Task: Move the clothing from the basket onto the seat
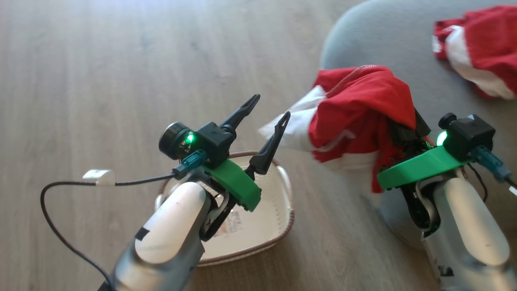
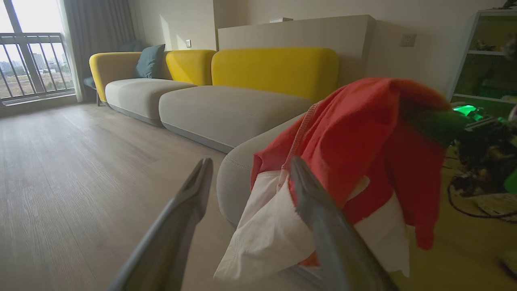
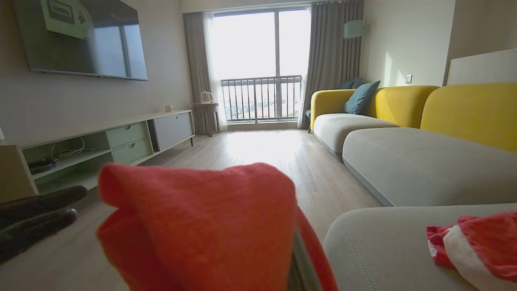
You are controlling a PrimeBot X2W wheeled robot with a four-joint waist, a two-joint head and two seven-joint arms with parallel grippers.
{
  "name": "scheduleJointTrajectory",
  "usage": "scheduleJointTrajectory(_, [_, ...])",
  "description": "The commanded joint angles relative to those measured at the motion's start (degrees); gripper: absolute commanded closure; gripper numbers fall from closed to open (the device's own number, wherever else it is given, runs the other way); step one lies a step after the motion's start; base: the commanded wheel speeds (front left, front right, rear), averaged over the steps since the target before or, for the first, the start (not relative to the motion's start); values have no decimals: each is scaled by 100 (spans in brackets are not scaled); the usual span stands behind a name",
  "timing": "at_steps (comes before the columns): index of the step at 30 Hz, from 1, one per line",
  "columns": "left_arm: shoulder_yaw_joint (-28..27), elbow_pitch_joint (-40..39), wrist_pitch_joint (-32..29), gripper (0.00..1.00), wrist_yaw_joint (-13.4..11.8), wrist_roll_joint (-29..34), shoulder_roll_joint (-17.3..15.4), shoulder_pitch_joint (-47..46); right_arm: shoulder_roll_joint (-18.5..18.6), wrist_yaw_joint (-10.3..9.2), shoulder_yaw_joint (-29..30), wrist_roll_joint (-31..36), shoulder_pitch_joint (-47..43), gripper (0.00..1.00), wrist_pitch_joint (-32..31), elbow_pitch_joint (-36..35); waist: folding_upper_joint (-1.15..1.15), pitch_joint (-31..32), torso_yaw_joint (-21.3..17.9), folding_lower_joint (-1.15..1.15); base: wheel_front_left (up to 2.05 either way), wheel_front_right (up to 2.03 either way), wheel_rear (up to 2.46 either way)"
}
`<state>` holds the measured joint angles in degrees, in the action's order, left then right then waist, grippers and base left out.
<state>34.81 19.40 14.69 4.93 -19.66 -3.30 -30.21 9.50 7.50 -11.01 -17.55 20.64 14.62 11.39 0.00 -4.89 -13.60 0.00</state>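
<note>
The left gripper [image 1: 271,106] hangs released, the basket [image 1: 282,226] beneath it. The clothing [image 1: 359,105] drapes over the right gripper [image 1: 404,131], hiding its fingers; it grips the cloth. The seat [image 1: 375,36] lies just beyond.

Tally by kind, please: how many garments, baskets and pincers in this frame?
Red-and-white fabric garments: 2 (one draped over right pincer, one on grey upholstered seat)
Cream plastic rectangular basket: 1
Dark two-fingered pincers: 2 (left pincer open)
Total: 5
</note>
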Motion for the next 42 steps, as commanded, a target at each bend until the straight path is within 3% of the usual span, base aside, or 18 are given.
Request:
scheduleJointTrajectory(1, [-234,-173,30,0,35,45,-65,-117,-42,-1,-68,-5,105,100,38,-251,0,33,-526,0,0,0,0])
scheduleJointTrajectory(12, [-242,-115,30,0,136,127,-36,-33,-60,-1,141,-49,-13,100,38,-486,0,-28,-1604,0,0,0,0])
scheduleJointTrajectory(21, [114,51,30,0,236,33,21,-447,-150,-1,1024,62,-573,100,38,-1142,0,-189,-1755,0,0,0,0])
scheduleJointTrajectory(28, [229,68,30,0,251,15,33,-522,-120,-1,1320,145,-915,100,38,-1372,0,-357,-1808,0,0,0,0])
scheduleJointTrajectory(34, [300,-25,30,0,254,103,-4,-507,67,-1,1457,147,-393,100,38,-1328,0,-829,-1799,0,0,0,0])
scheduleJointTrajectory(42, [429,-87,30,0,255,227,-249,-511,561,-1,1680,133,1045,100,38,-921,0,-1662,-1794,0,0,0,0])
